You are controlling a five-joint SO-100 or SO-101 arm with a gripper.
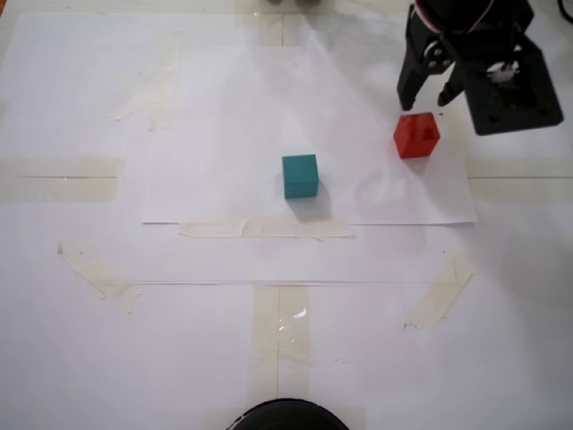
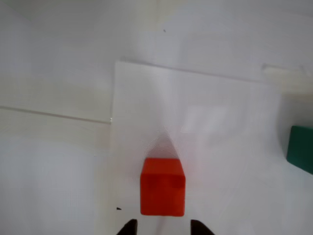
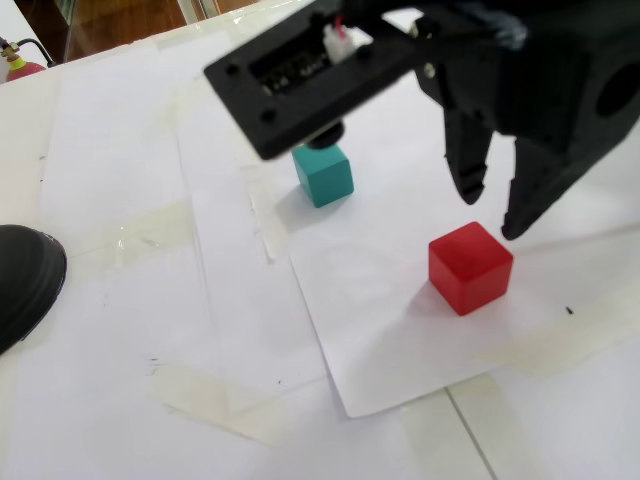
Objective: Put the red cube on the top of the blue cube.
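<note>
I am working over a white paper sheet [image 1: 224, 107] taped flat on a pale table [image 1: 54, 358], and I am describing it from the biggest thing down. My black arm is reaching in from the top right of a fixed view, and my gripper [image 1: 428, 100] is hanging above the paper with its two fingers spread apart and nothing between them. In the wrist view only the two dark fingertips [image 2: 128, 227] are showing at the bottom edge, one on each side.

The red cube [image 1: 416, 134] is sitting on the paper just below my gripper [image 3: 492, 214] in both fixed views, not yet touched. In the wrist view the red cube [image 2: 163, 186] is lying straight ahead of the gap, roughly centred between the tips. The blue cube [image 1: 300, 176] (really more teal) is resting well apart from it, nearer the middle of the sheet, and is peeking in at the right edge of the wrist view [image 2: 301, 149].

I am judging the step in hand to be the approach for the grasp. To do it well, I should be opening the jaws wider, lowering straight so each finger passes a flat side face, and closing only once the cube sits squarely between them, since a skewed pinch could twist it.
</note>
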